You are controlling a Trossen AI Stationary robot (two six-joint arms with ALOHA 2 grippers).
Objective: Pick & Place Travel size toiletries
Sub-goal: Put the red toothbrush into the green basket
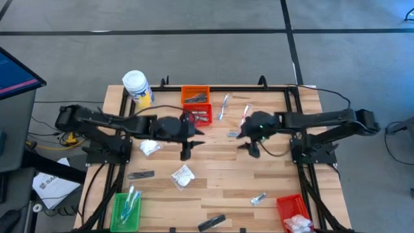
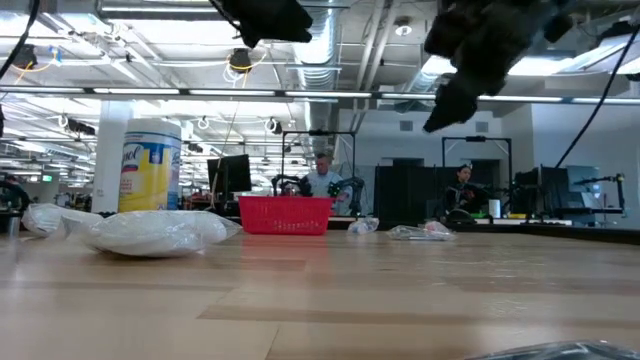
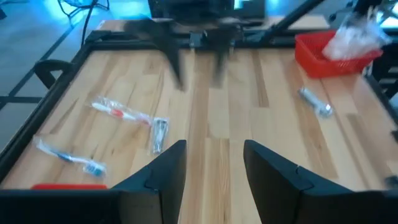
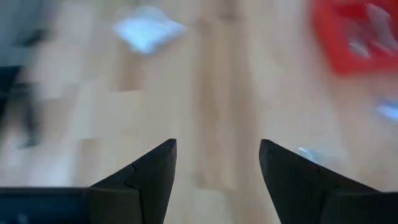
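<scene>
Pale wood table [image 1: 220, 175], crinkled clear-plastic packets [image 1: 183, 175], shiny foil sachet [image 1: 259, 199].

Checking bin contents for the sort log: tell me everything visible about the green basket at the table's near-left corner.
The small green plastic basket is rectangular with slatted mesh walls and sits flat at the near-left corner of the wooden table, by the black frame rail. Inside lie thin clear-plastic sticks with bluish tips, leaning lengthwise and poking slightly past its far rim. Neither gripper is near it and nothing else touches it.
</scene>
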